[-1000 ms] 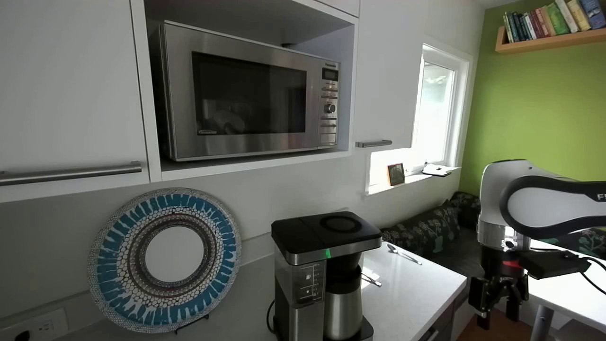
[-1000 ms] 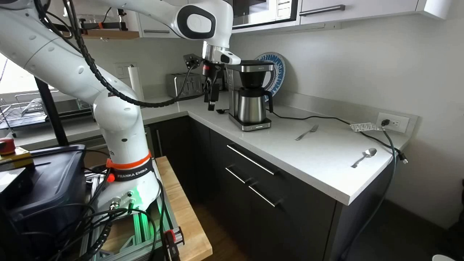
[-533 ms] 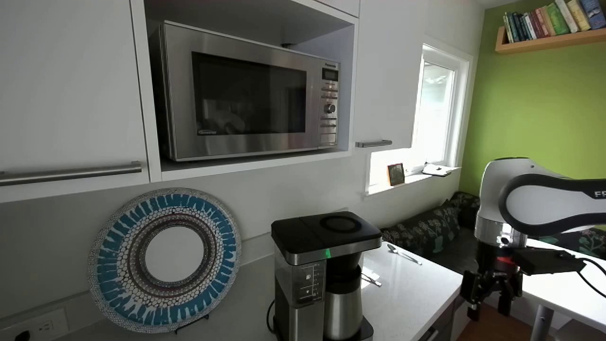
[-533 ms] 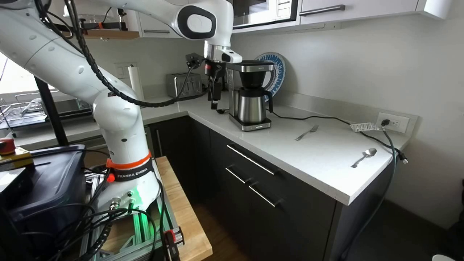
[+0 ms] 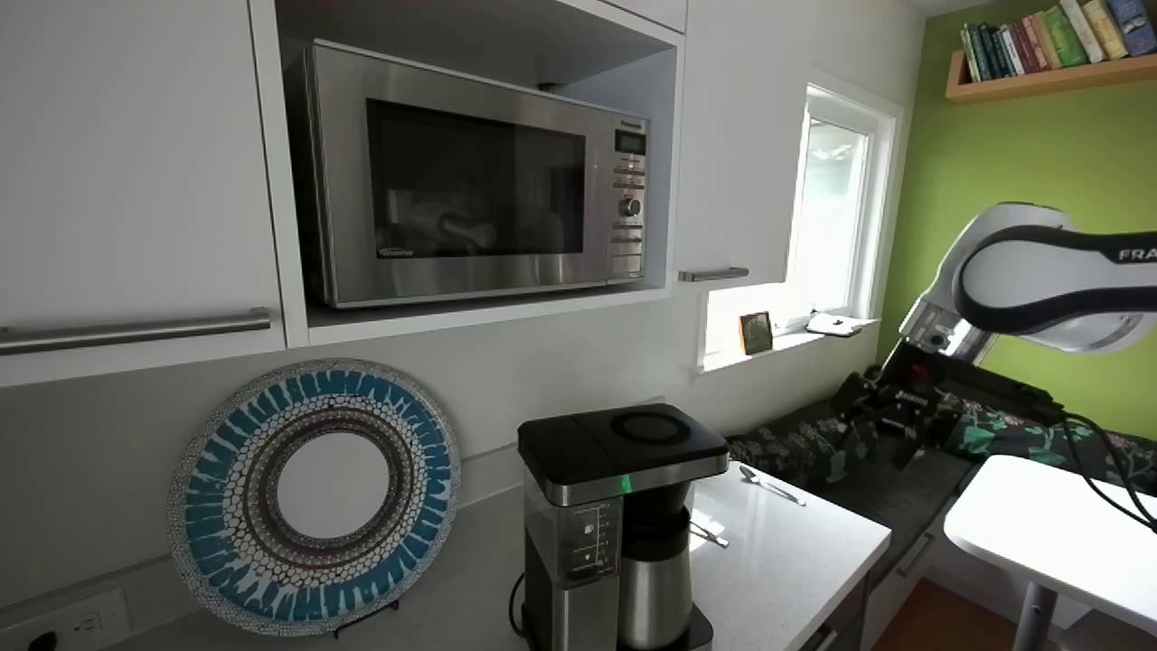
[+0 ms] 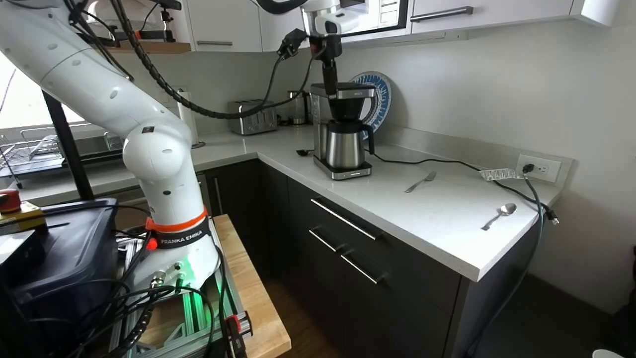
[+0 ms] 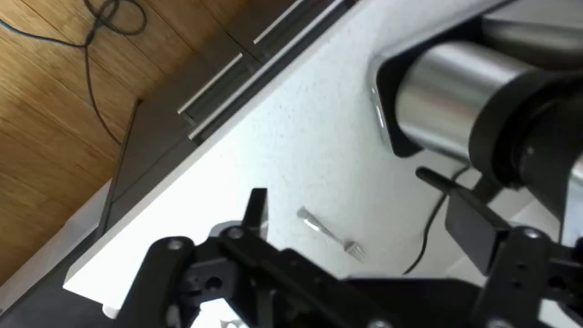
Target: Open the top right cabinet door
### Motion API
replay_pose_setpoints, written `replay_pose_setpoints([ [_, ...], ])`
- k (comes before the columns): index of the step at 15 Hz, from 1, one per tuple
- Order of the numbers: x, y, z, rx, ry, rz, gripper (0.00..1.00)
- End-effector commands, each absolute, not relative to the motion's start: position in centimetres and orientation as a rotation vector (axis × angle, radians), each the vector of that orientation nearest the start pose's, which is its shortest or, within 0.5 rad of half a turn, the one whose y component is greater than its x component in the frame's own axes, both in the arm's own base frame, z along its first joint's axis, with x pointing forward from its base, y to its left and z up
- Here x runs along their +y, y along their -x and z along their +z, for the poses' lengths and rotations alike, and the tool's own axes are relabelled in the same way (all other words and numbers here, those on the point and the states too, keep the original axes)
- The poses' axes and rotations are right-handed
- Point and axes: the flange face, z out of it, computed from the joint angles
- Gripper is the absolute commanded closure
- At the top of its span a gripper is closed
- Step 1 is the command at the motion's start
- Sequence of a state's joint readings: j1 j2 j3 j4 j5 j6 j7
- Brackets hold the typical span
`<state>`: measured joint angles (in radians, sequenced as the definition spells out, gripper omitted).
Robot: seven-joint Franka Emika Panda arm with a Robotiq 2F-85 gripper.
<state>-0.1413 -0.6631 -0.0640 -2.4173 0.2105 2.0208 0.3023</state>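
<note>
Nearest the lens in the wrist view, the gripper (image 7: 341, 182) is seen with its jaws spread wide apart. Beyond it, a fork (image 7: 330, 232) is laid on the white worktop (image 7: 282, 150), and a coffee maker (image 7: 478, 102) is cut off by the right edge; farther down, dark drawers (image 7: 182, 91) and a wooden floor (image 7: 50, 132) are shown. In an exterior view, a spoon (image 6: 504, 211) is placed near the worktop's end, well apart from the fork. A blue-patterned disc (image 5: 315, 497) is stood on edge near the coffee maker, and a steel microwave (image 5: 479, 181) is housed above it. In both exterior views, the top right cabinet door (image 5: 737, 145) is found to the right of the microwave; it is closed, and its short silver handle (image 5: 714, 274) is mounted close to the bottom edge, apart from the gripper. Farther back, a window (image 5: 836, 199) is framed in white, and a row of books (image 5: 1053, 41) is held on a shelf (image 5: 1048, 86) fixed to a green wall (image 5: 1012, 163).
</note>
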Motion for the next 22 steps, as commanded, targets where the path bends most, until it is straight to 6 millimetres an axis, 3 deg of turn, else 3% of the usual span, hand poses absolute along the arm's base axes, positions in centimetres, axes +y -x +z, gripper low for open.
replay_pose_setpoints([
  [1, -9.2, -38.6, 61.0, 0.974, 2.599, -0.535, 0.0],
  [6, -10.5, -41.4, 66.0, 1.117, 2.329, -0.838, 0.0],
  [11, -12.5, -43.8, 67.4, 1.158, 2.013, -1.053, 0.0],
  [12, -11.9, -42.8, 67.6, 1.156, 2.106, -1.031, 0.0],
  [17, -12.3, -43.8, 67.2, 1.167, 2.039, -1.05, 0.0],
  [19, -12.2, -43.0, 68.1, 1.037, 1.962, -0.983, 0.0],
  [22, -13.9, -42.1, 69.0, 0.907, 1.861, -0.962, 0.0],
])
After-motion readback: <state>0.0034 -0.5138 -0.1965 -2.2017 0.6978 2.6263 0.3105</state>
